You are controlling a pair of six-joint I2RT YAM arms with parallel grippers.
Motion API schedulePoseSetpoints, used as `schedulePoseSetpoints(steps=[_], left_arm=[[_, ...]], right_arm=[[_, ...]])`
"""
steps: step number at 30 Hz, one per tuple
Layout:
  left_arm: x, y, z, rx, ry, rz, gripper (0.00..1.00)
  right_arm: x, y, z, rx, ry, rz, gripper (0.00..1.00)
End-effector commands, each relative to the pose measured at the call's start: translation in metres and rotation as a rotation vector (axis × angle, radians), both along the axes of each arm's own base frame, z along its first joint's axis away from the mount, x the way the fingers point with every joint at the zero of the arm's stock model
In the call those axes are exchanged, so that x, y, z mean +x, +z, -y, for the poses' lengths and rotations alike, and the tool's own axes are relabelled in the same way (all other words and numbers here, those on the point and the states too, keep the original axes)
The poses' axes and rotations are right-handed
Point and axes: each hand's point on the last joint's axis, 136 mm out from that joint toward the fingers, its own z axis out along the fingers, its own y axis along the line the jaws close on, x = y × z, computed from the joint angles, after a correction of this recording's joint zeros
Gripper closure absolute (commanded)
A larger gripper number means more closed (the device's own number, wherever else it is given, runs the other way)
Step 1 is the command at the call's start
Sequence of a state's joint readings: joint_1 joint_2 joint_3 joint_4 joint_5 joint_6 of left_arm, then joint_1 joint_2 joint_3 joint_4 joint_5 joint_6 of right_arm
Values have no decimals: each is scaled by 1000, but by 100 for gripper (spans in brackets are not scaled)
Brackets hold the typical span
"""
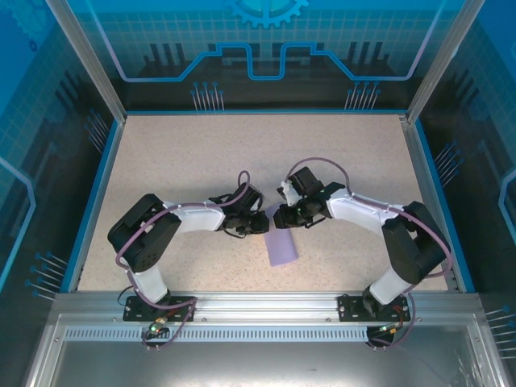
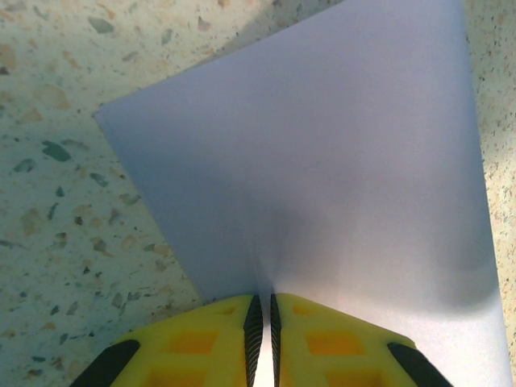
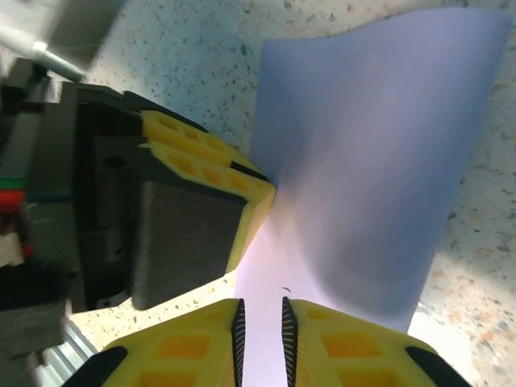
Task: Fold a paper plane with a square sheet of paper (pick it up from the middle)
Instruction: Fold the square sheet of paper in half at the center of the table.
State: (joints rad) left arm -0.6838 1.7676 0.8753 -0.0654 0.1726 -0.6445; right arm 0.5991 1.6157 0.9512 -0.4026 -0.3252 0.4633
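Paper is pinched in the closed left claw, with the right claw slightly open above the paper; opposing pulls could tear or crumple it.

Tabletop is pale beige stone-effect, flecked with dark and tan chips, bounded left, right and rear by a thin blue rim. Aluminium posts rise at the rear corners, carrying translucent blue wall panels printed with grid, circuit lines and a gear emblem. A ribbed aluminium rail runs along the near edge; light is even, shadows soft.
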Motion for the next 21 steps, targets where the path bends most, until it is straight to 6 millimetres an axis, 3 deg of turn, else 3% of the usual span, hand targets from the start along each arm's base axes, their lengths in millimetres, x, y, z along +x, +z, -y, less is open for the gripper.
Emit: schedulePoseSetpoints(steps=[1, 9, 21], left_arm=[[-18, -37, -27, 158, -7, -73, 83], [-18, -38, -29, 172, -8, -70, 83], [-16, -42, -32, 202, -12, -70, 83]], right_arm=[[9, -7, -4, 25, 2, -19, 79], [16, -28, 3, 6, 0, -39, 81], [8, -58, 28, -51, -37, -86, 80]])
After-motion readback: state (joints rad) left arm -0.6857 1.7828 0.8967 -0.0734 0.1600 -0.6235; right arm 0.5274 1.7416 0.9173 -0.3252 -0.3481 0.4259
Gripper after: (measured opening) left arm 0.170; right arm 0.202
